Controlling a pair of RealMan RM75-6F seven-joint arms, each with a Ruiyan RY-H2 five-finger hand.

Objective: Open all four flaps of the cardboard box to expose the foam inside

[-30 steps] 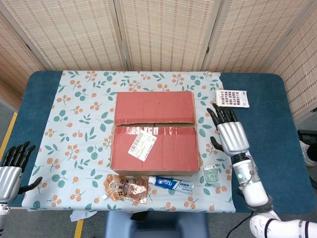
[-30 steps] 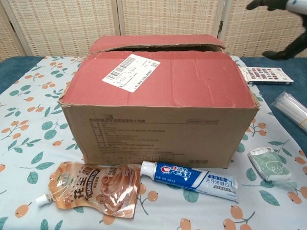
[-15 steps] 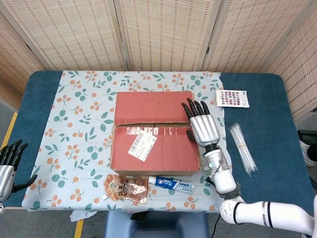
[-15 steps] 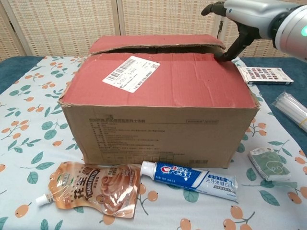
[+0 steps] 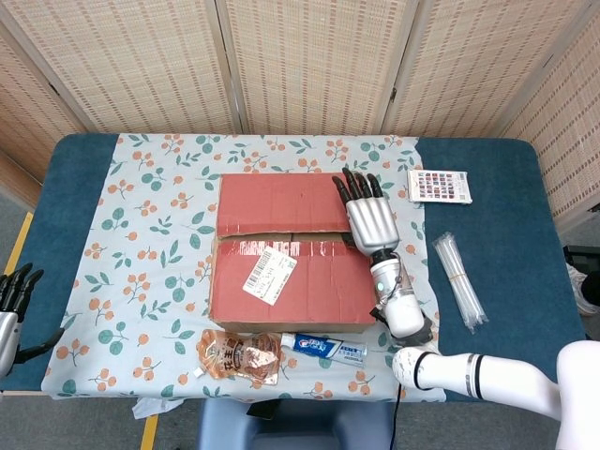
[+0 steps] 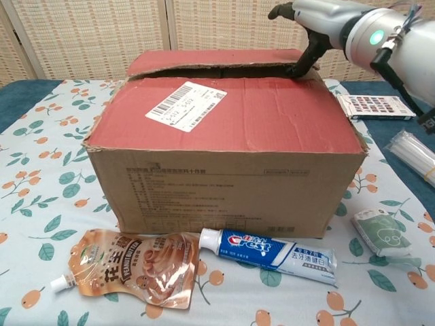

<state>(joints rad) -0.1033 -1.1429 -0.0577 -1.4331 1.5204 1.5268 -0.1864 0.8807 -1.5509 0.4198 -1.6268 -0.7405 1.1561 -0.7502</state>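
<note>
The cardboard box (image 5: 292, 251) (image 6: 224, 156) stands mid-table, its two red top flaps lying nearly flat. The near flap (image 6: 224, 112) carries a white shipping label (image 5: 269, 274). The far flap (image 5: 286, 202) (image 6: 217, 59) is raised slightly, leaving a dark gap along the seam. My right hand (image 5: 367, 217) (image 6: 319, 20) hovers over the far flap's right end with its fingers spread, and its thumb reaches down into the gap. It holds nothing. My left hand (image 5: 11, 302) hangs open off the table's left front edge. No foam shows.
A toothpaste tube (image 5: 323, 348) (image 6: 268, 250) and a snack pouch (image 5: 239, 356) (image 6: 129, 268) lie in front of the box. Right of the box are a colour card (image 5: 439, 186), a bag of straws (image 5: 457, 279) and a small green packet (image 6: 380, 232).
My right hand has swung left from beside the box onto its top, then further back to the far flap, with the thumb entering the seam gap. My left hand has barely moved.
</note>
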